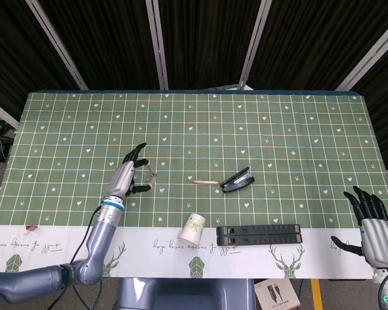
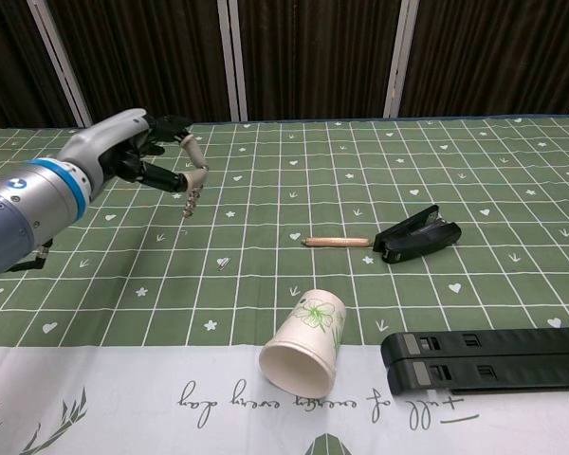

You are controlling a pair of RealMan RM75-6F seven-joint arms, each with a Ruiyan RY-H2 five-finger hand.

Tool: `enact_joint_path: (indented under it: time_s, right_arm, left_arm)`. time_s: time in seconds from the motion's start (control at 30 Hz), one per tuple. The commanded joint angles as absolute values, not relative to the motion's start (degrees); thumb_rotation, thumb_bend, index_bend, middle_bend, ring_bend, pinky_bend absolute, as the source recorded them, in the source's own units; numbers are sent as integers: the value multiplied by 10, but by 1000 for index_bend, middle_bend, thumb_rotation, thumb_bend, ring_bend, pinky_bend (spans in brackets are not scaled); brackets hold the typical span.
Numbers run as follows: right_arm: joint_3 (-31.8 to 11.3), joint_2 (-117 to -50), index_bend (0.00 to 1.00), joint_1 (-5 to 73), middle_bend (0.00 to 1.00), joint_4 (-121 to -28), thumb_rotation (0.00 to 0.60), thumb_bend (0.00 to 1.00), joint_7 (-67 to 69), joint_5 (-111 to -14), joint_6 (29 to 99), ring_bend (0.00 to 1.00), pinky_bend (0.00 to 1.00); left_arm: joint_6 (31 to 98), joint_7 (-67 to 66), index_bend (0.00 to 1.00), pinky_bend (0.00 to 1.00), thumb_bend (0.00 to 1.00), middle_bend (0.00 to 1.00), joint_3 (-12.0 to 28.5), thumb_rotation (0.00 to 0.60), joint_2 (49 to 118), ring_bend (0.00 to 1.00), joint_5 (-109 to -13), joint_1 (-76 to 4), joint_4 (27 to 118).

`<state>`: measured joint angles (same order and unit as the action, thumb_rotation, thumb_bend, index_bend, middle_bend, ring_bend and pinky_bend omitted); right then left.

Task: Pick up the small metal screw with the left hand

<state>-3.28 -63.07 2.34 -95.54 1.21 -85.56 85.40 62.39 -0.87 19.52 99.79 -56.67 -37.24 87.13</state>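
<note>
My left hand (image 2: 137,156) hovers above the green checked cloth at the left and also shows in the head view (image 1: 132,177). Its thumb and a finger pinch a small dark metal screw (image 2: 187,203), which hangs down from the fingertips clear of the cloth. Another tiny metal piece (image 2: 224,263) lies on the cloth, nearer the front and to the right of that hand. At the table's front right corner, my right hand (image 1: 373,223) stays open with its fingers spread and nothing in it; the chest view does not show it.
A paper cup (image 2: 303,353) lies on its side near the front edge. A wooden stick (image 2: 337,241) and a black stapler (image 2: 417,234) lie mid-table. Two long black bars (image 2: 484,358) lie at the front right.
</note>
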Motion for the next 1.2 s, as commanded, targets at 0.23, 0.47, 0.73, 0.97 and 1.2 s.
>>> enact_joint_path:
  time_s: [0.23,0.47,0.73,0.97,1.2]
  right_arm:
    - [-32,-631,110,24,0,-955,600,35,11,-857,853,0,34]
    - [-31,-631,110,24,0,-956,600,36,12,-860,854,0,34]
    - [-31,-630,110,25,0,-956,600,36,14,-861,853,0,34]
    - [-31,-629,110,25,0,-955,600,36,16,-858,850,0,34]
    - [-31,-629,110,25,0,-956,600,37,16,-859,851,0,34]
  left_arm:
    - [606,40,585,0,371,0,192,600,1036,0,-585,-377,826]
    - [597,45,585,0,370,0,195,600,1056,0,-571,-381,801]
    - [596,45,585,0,372,0,194,600,1070,0,-577,-384,796]
    - [591,53,585,0,370,0,196,600,1077,0,-578,-384,778]
    - [583,49,585,0,370,0,193,600,1081,0,-579,-385,767]
